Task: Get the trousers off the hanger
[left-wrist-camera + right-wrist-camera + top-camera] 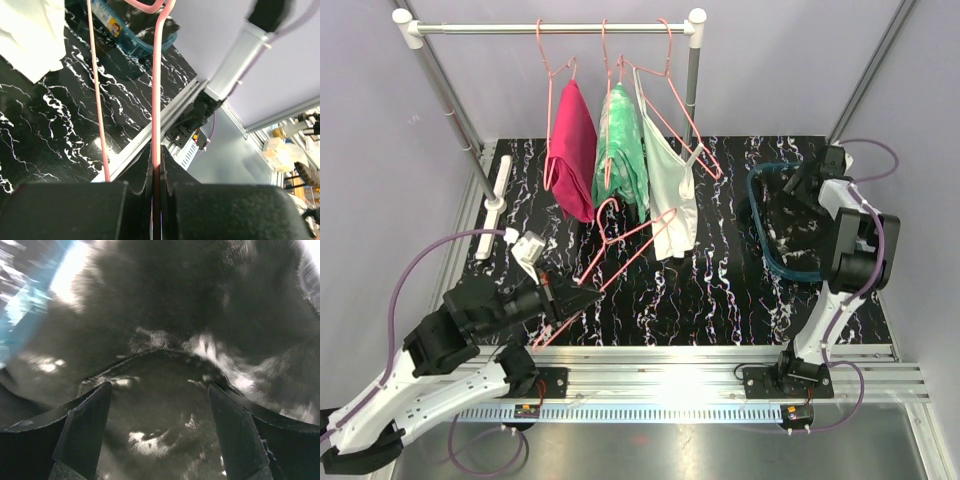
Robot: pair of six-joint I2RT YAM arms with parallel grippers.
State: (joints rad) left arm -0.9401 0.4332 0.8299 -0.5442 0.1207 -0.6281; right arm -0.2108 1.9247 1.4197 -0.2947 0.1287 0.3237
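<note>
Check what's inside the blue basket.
Dark cloth, apparently the trousers, lies in the basket, with the open right pincer just above it. Anything beneath the cloth is covered.

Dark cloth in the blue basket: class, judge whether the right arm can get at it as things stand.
Probably yes: the right gripper hangs open directly over the dark cloth in the blue basket, nothing between them.

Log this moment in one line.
left gripper: shut on pink hanger | right gripper: open over trousers in blue basket | trousers off hanger
</note>
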